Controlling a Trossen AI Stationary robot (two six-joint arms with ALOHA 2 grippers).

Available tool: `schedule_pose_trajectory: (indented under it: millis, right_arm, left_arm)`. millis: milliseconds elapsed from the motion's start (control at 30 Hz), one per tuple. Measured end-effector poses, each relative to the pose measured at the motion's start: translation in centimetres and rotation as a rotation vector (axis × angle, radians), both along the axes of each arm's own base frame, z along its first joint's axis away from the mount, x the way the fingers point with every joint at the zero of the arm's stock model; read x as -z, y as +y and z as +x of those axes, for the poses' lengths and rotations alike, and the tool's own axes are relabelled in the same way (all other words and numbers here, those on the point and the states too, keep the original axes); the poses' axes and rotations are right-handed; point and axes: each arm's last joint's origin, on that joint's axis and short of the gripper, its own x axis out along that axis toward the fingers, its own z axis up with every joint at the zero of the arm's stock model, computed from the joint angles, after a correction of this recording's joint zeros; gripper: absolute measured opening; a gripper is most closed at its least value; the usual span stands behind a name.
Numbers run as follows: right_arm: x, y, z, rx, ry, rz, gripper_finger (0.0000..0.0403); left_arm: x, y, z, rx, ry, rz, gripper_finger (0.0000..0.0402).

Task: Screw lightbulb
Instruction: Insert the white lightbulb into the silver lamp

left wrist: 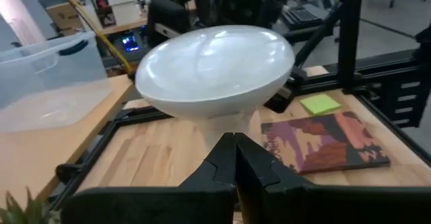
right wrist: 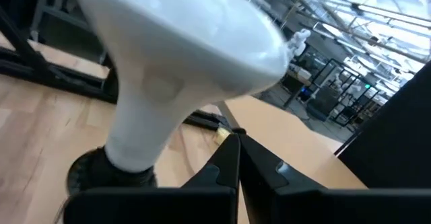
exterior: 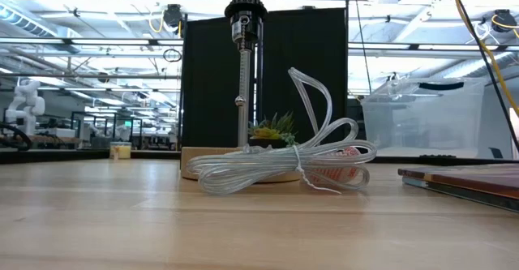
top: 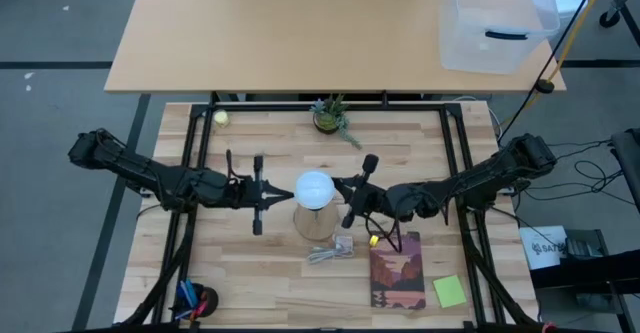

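The white lightbulb [top: 313, 188] stands globe up at the middle of the table. Its pale cone neck [right wrist: 145, 116] goes down into a black socket [right wrist: 101, 173] on top of a thin pole [exterior: 243, 83], which rises from a round wooden disc [top: 314, 221]. My left gripper [top: 288, 194] comes level from the table's left, shut, its tips right at the neck [left wrist: 229, 126]. My right gripper [top: 338, 186] comes level from the right, also shut. Its tips [right wrist: 236, 143] stand beside the neck, under the globe [right wrist: 195, 29], with a gap showing between. My left gripper points its shut fingertips [left wrist: 234, 146] level at the lower part of the bulb's cone neck [left wrist: 225, 124], from the table's left. The fingers themselves cover the spot, so I cannot tell whether they touch the neck.
A coil of clear cable [exterior: 276, 169] lies in front of the disc. A book [top: 397, 276] and a green sticky note [top: 449, 291] lie near right. A small plant [top: 330, 116] and a yellow-green ball [top: 221, 118] sit at the far edge. Black frame rails [top: 463, 163] border the table.
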Motion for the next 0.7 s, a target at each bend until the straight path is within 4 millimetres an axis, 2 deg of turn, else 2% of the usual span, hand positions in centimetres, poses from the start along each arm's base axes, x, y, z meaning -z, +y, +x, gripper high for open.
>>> schedule_pose_trajectory:
  millis: [300,700]
  right_arm:
    - [-0.6,0.1,0.1,-0.028,-0.039,-0.03,0.0]
    - [-0.5,0.9,-0.2,-0.046,-0.031,-0.037,0.0]
  left_arm:
    - [0.2,-0.5,0.9,0.082,-0.029,-0.018,0.0]
    - [0.6,0.8,1.7,0.03,-0.024,-0.024,0.0]
